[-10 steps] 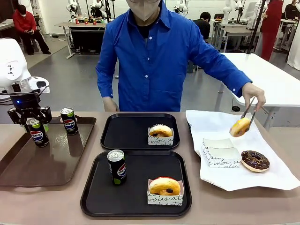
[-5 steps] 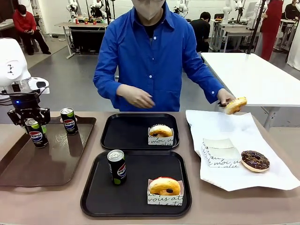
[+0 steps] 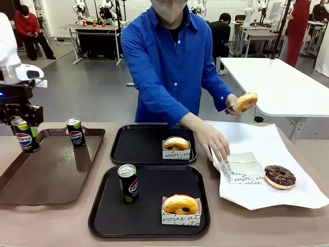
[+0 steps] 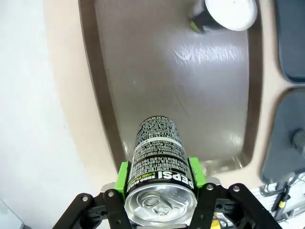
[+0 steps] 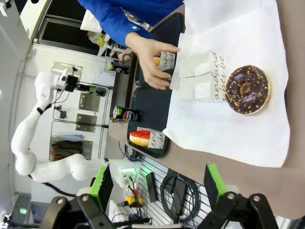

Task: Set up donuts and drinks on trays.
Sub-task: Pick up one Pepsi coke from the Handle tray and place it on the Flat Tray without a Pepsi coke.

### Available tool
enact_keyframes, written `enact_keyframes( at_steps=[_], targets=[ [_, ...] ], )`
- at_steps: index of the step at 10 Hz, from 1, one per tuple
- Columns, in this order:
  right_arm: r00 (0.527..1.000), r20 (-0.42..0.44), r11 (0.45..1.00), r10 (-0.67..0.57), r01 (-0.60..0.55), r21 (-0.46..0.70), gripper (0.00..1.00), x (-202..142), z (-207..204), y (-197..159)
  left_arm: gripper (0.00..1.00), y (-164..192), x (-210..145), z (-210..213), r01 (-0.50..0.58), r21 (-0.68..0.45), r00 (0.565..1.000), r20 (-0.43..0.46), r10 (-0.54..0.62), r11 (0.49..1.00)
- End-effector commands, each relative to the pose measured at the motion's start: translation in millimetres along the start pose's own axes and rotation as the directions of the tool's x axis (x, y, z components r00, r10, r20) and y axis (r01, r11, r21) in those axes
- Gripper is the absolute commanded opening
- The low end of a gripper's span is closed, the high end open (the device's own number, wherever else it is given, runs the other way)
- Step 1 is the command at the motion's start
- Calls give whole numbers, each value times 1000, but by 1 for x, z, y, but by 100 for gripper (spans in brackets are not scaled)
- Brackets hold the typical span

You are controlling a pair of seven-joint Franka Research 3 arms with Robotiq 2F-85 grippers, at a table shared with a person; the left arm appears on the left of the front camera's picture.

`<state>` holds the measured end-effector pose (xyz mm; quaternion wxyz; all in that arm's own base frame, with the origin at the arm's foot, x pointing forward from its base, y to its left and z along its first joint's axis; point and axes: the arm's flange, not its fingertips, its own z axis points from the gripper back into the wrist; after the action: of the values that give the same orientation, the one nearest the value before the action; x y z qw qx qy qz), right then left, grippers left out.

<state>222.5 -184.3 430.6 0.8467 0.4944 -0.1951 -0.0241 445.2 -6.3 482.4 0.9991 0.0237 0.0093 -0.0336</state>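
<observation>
My left gripper is shut on a black Pepsi can, holding it upright over the left rim of the brown tray. In the left wrist view the green pads clamp the can just under its silver top, in my left gripper. A second can stands on the brown tray. The near black tray holds a can and a sleeved donut. The far black tray holds one sleeved donut. My right gripper hangs open with nothing between its fingers.
White paper at the right carries a chocolate donut and an empty paper sleeve. The person holds a glazed donut in tongs above it, and the other hand reaches onto the sleeve.
My left gripper closed on the can and carried it up and leftward. The person lifted the tonged donut back and brought the other hand across to the paper sleeve.
</observation>
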Motion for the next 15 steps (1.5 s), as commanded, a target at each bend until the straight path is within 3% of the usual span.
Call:
enact_keyframes(
  at_steps=[1, 4, 7, 8, 11, 15],
  targets=[
    [1000, 0, 1000, 6, -6, 9, 100, 0, 0, 0, 0, 0, -38, 16, 47, -15, 997, 59, -46, 999],
    [1000, 0, 1000, 6, -6, 9, 100, 0, 0, 0, 0, 14, -56, 19, 15, -20, 998, 67, -14, 1000],
    [1000, 0, 1000, 6, -6, 9, 100, 0, 0, 0, 0, 0, -48, 26, 33, -8, 998, 59, -33, 999],
    [1000, 0, 1000, 6, -6, 9, 100, 0, 0, 0, 58, 4, -53, 22, 27, -11, 998, 53, -26, 1000],
    [1000, 0, 1000, 6, -6, 9, 100, 0, 0, 0, 58, -32, -34, 42, 23, -83, 990, 141, -11, 996],
    [1000, 0, 1000, 6, -6, 9, 100, 0, 0, 0, 58, -104, -1, 50, 127, -81, 976, 190, -109, 989]
  ],
)
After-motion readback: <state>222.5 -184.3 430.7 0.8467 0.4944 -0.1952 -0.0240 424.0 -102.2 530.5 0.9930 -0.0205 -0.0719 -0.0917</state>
